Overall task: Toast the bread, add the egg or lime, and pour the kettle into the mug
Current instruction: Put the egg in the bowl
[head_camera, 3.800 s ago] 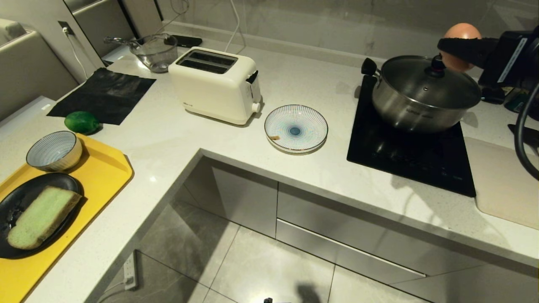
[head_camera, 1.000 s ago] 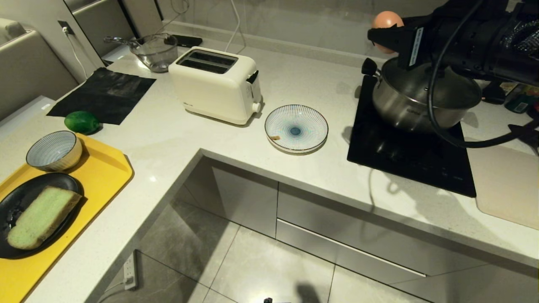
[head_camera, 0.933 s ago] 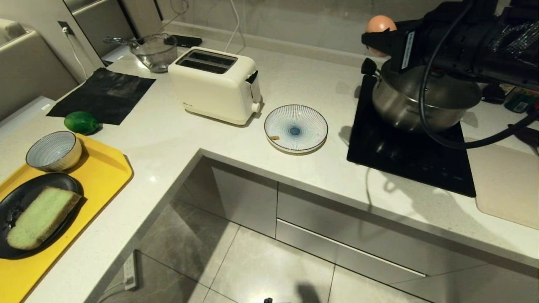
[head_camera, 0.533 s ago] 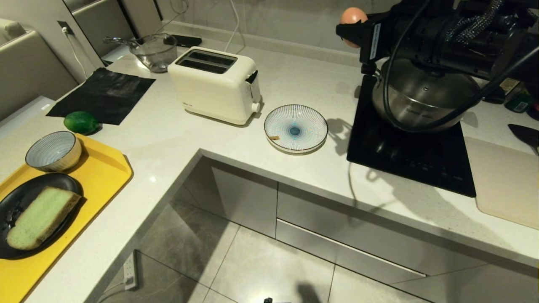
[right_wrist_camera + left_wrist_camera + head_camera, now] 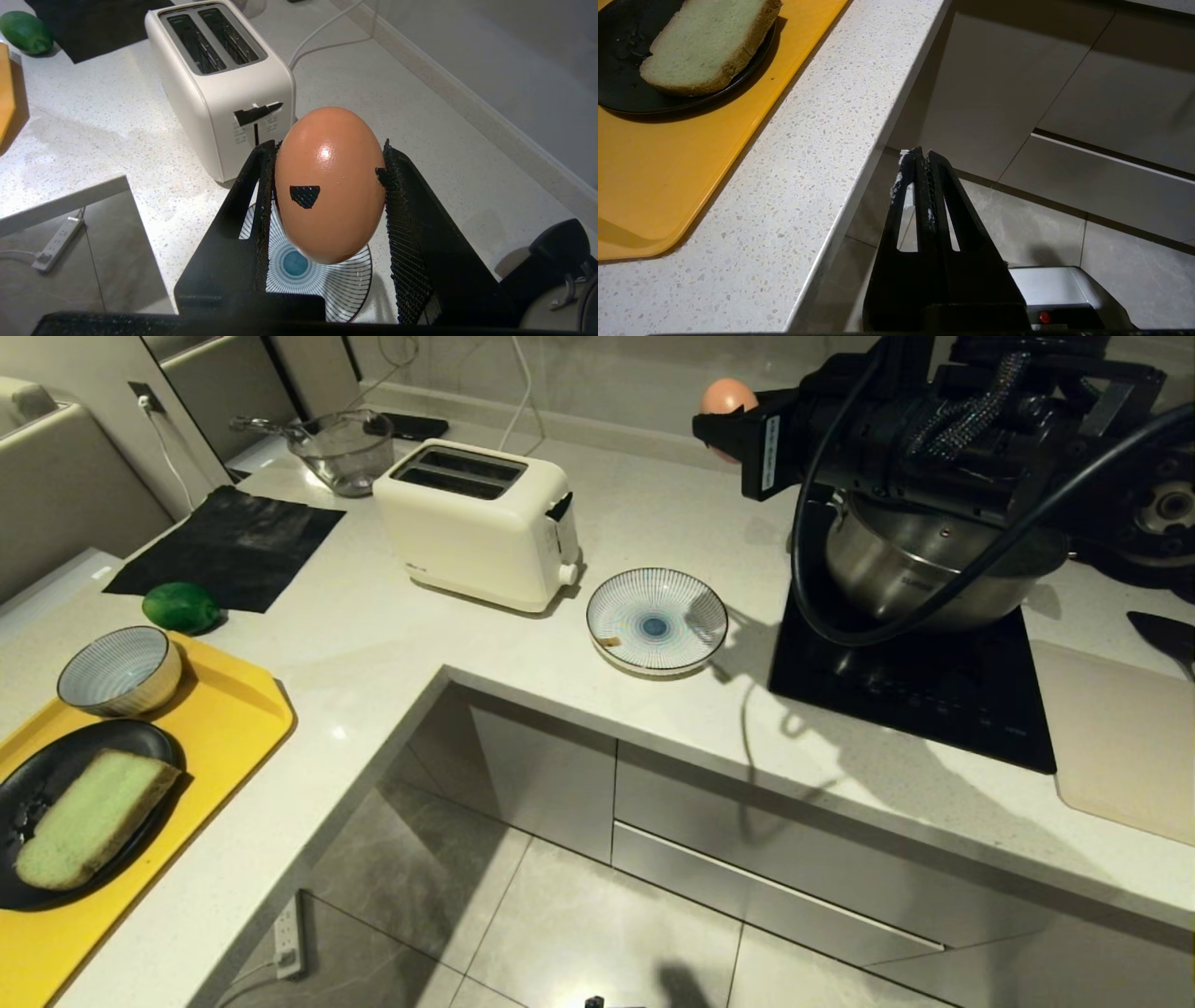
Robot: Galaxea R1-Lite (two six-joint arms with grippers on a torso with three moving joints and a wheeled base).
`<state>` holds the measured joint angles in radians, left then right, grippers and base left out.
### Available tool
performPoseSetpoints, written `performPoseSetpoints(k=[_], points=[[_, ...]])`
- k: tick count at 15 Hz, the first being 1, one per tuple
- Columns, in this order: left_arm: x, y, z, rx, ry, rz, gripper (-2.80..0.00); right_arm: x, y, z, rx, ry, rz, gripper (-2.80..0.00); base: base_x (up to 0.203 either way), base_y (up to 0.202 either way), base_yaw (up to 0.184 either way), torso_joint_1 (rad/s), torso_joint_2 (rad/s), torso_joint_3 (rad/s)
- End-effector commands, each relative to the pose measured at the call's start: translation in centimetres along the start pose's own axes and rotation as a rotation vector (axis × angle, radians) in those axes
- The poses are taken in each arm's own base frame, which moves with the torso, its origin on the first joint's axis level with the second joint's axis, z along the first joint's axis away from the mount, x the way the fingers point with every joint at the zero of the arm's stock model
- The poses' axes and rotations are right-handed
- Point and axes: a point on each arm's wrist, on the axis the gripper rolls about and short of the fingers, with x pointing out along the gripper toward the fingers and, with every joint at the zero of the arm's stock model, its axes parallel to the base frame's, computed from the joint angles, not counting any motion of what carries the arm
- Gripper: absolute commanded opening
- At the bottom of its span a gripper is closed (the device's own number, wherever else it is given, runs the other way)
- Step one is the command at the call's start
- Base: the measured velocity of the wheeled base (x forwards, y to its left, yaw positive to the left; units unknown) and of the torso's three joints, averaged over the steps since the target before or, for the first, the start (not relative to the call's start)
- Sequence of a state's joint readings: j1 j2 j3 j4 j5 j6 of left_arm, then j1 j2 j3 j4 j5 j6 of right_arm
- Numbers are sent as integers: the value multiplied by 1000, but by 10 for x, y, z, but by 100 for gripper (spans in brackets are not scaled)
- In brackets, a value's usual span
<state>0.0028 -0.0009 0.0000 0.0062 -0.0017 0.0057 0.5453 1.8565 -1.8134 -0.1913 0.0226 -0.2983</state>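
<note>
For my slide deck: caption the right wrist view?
Right hand grips the egg above the striped plate, toaster beyond.

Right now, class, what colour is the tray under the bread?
Yellow tray, clearest in the head view, holding the bread.

Pinkish-brown egg (image 5: 329,196), cream toaster (image 5: 481,523), blue-and-white striped plate (image 5: 656,620), green lime (image 5: 182,607), yellow tray (image 5: 224,709).

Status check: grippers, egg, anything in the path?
Right gripper shut on egg, high over the counter above the striped plate. Left gripper shut, parked off the counter edge. Nothing in the way.
</note>
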Motion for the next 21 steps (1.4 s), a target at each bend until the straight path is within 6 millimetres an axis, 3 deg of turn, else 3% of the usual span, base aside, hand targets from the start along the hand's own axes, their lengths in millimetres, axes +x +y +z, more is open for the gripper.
performPoseSetpoints(k=[1, 6, 10, 14, 17, 21], points=[[0, 0, 0, 0, 1, 0, -280, 3, 2, -1, -2, -1, 6, -280, 0, 0, 0, 0, 0, 0], [0, 0, 0, 0, 1, 0, -280, 3, 3, -1, -3, -3, 7, -280, 0, 0, 0, 0, 0, 0], [0, 0, 0, 0, 1, 0, -280, 13, 15, -9, 5, 10, 37, -280, 0, 0, 0, 0, 0, 0], [0, 0, 0, 0, 1, 0, -280, 47, 63, -30, 25, 24, 134, -280, 0, 0, 0, 0, 0, 0], [0, 0, 0, 0, 1, -1, -280, 73, 80, -59, 81, 19, 127, -280, 0, 0, 0, 0, 0, 0], [0, 0, 0, 0, 1, -1, -280, 81, 67, -59, 178, -132, 34, -280, 0, 0, 0, 0, 0, 0]])
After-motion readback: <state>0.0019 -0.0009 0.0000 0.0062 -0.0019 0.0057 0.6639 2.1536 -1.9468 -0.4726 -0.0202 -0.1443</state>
